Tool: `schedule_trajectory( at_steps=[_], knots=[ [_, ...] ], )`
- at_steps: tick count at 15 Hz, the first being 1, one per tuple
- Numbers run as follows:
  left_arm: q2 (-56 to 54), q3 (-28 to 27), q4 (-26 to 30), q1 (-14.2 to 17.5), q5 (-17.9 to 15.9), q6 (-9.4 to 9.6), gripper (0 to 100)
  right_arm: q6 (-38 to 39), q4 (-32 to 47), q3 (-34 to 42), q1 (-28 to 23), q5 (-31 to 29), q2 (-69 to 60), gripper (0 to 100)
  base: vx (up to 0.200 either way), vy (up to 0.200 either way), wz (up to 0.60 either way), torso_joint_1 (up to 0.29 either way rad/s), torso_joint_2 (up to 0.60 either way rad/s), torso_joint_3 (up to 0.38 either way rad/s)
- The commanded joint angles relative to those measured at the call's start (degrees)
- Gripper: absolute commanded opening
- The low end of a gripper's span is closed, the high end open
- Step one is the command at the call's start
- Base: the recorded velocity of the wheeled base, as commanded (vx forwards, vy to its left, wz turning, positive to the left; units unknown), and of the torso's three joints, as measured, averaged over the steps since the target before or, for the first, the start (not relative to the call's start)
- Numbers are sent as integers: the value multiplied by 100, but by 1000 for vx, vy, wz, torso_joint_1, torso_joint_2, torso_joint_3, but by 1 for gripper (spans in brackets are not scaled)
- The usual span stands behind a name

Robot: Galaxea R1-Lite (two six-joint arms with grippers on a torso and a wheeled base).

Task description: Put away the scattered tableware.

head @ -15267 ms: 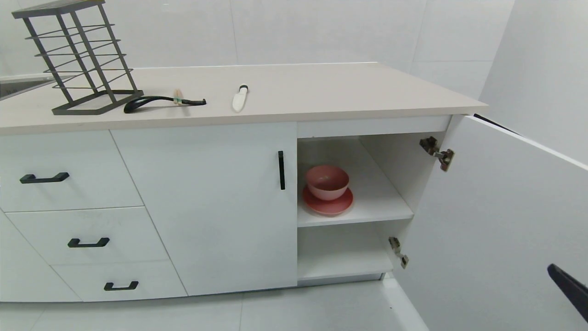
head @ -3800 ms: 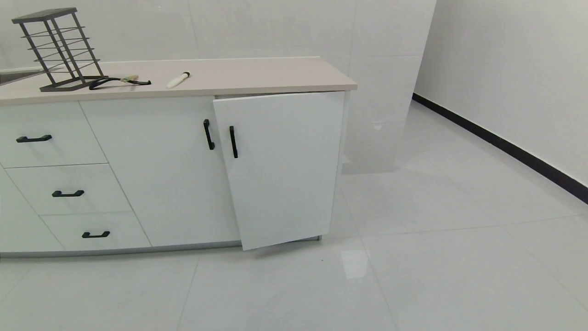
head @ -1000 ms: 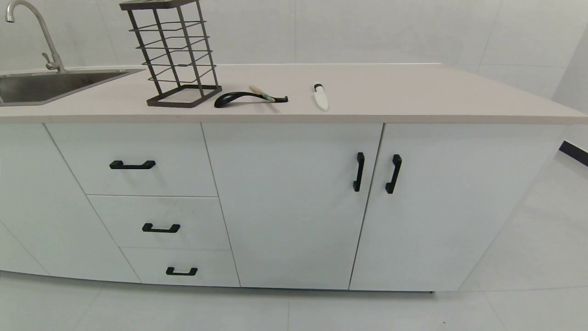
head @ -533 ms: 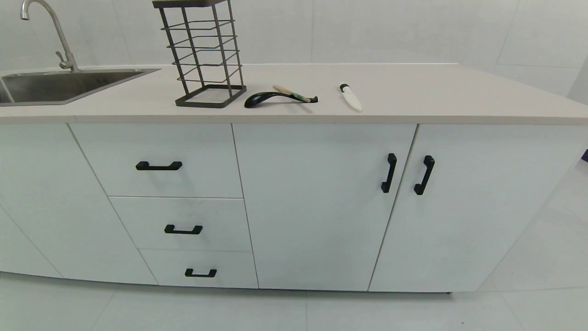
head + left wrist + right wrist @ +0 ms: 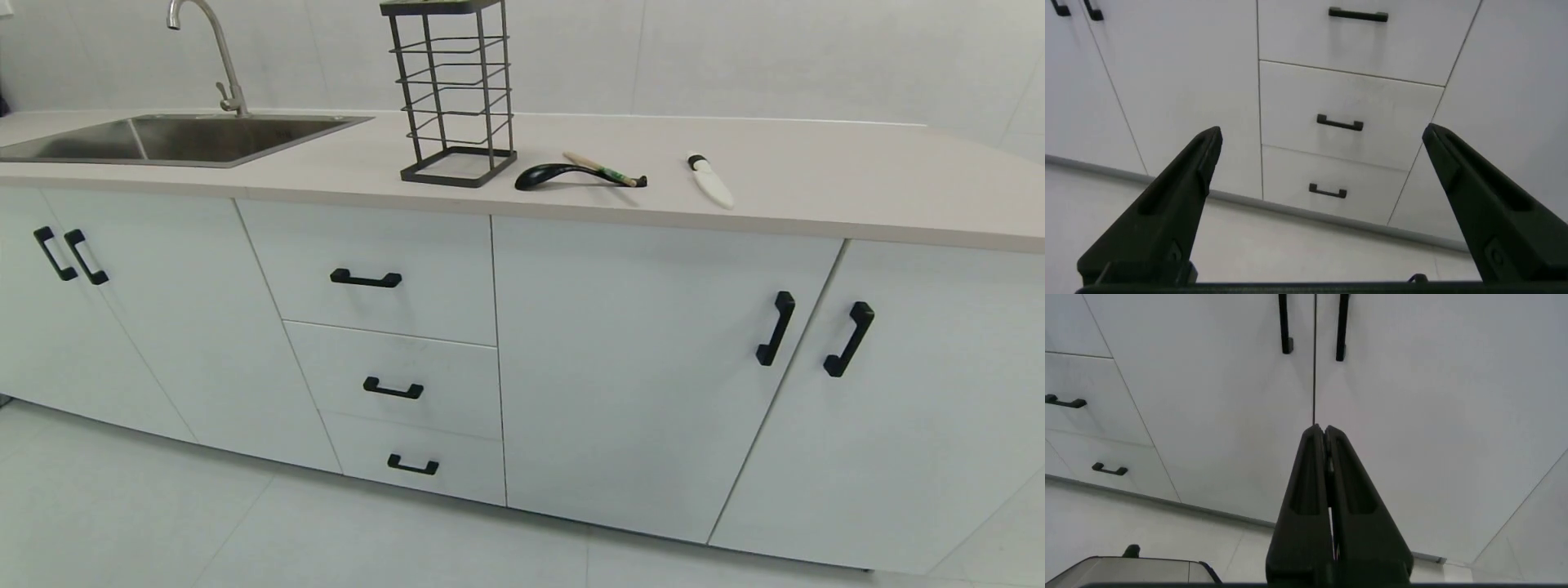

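- The counter [image 5: 816, 163] runs across the upper half of the head view. Its front edge slopes down to the right. The broad bare stretch at upper right looks like the best room to bring an arm in.
- Two doors [image 5: 653, 367] at lower right are shut, so nothing juts toward the robot. Their handles [image 5: 774, 327] stand just beside each other.
- The sink [image 5: 163, 139] is at upper left, well apart from the tableware.
- Three drawers [image 5: 392, 384] at lower centre are all shut.
- The wire rack [image 5: 457, 90] stands upright at upper centre. I'd judge it the likely home for the pieces, though its top is closed by a solid panel.
- The left gripper [image 5: 1323, 135] has its jaws spread wide, facing the drawers, with nothing between them.
- The right gripper [image 5: 1324, 434] has its jaws pressed together and empty, facing the seam between the doors.
- The black spoon [image 5: 571, 174] lies just right of the rack, bowl toward it. Its raised handle looks the easier hold.
- The white knife [image 5: 712, 181] lies alone right of the spoon, near the front edge. A pick from above should avoid nudging it off.
- A wooden stick [image 5: 600, 167] lies across the spoon's handle. I can't tell whether they touch, so I'd lift it first.
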Motion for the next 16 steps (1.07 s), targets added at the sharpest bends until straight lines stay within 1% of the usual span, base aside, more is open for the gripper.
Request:
schedule_trajectory(
  at_steps=[1, 6, 10, 15, 16],
  knots=[
    [0, 0, -2, 6, -4, 0, 100, -1, 6, 0, 9, 4, -1, 0, 0, 200, 0, 7, 2, 2],
    [0, 0, -2, 6, -4, -9, 100, -1, 6, 0, 9, 4, -1, 0, 0, 200, 0, 0, 1, 2],
    [0, 0, 7, 6, 31, -17, 100, -1, 6, 0, 9, 4, -1, 0, 200, 0, 0, 0, 2, 2],
    [0, 0, -11, 6, 13, -35, 100, -1, 6, 0, 0, 4, 8, 0, 0, 0, 0, 0, 0, 0],
    [0, 0, -11, 6, 4, -123, 100, -1, 6, 0, 9, 4, -1, 0, 0, 0, 0, 0, 0, 0]
  ],
)
